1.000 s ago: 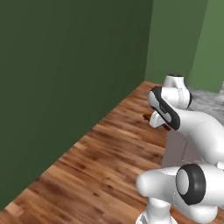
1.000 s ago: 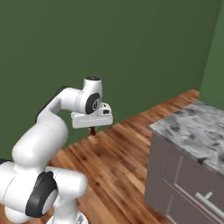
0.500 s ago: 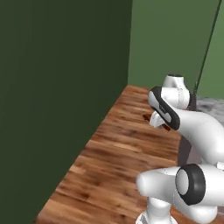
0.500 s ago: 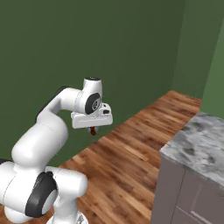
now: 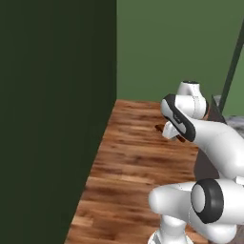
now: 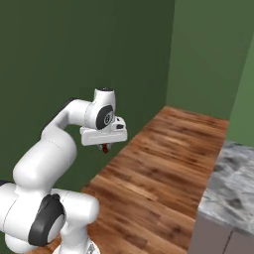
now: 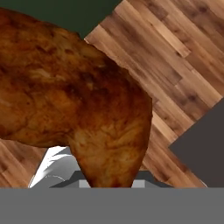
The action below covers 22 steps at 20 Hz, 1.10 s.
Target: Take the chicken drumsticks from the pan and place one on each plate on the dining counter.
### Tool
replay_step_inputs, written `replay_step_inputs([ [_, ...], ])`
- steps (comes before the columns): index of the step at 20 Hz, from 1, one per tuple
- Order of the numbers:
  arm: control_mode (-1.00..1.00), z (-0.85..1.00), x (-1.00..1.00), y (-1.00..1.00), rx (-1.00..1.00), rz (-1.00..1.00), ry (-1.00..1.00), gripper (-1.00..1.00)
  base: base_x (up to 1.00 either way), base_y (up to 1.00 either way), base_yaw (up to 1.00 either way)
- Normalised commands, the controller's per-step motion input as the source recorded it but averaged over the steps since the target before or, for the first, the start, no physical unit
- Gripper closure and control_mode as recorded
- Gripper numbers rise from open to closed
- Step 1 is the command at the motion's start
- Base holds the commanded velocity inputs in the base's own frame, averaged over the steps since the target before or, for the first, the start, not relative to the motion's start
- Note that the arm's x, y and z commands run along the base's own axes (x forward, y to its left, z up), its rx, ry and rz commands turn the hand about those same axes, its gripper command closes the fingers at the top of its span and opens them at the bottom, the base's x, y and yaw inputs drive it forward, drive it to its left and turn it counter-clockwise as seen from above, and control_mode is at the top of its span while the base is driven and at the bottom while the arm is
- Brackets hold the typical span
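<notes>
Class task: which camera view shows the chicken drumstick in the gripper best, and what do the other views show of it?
The hand view is best: the chicken drumstick sits close to the camera, its browned skin plain. In the right base view it is a small reddish bit hanging under the gripper. In the left base view, a brown sliver peeks from behind the arm.

The chicken drumstick is orange-brown with dark brown spots. At 2 o'clock, the floor has brown wood stripes. The wall is dark green.
</notes>
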Motion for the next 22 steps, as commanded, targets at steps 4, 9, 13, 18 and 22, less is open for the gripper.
replay_step_inputs([
  [4,1.00,0.00,0.00,0.00,0.00,0.00,0.00,1.00,1.00,0.41,-0.39],
  [9,1.00,0.00,0.00,0.00,0.00,0.00,0.00,1.00,1.00,0.41,-0.39],
  [13,1.00,0.00,0.00,0.00,0.00,0.00,0.00,1.00,1.00,0.41,-0.39],
  [18,1.00,0.00,0.00,0.00,0.00,0.00,0.00,1.00,0.99,0.41,-0.40],
  [22,1.00,0.00,0.00,0.00,0.00,0.00,0.00,1.00,0.99,0.42,-0.40],
])
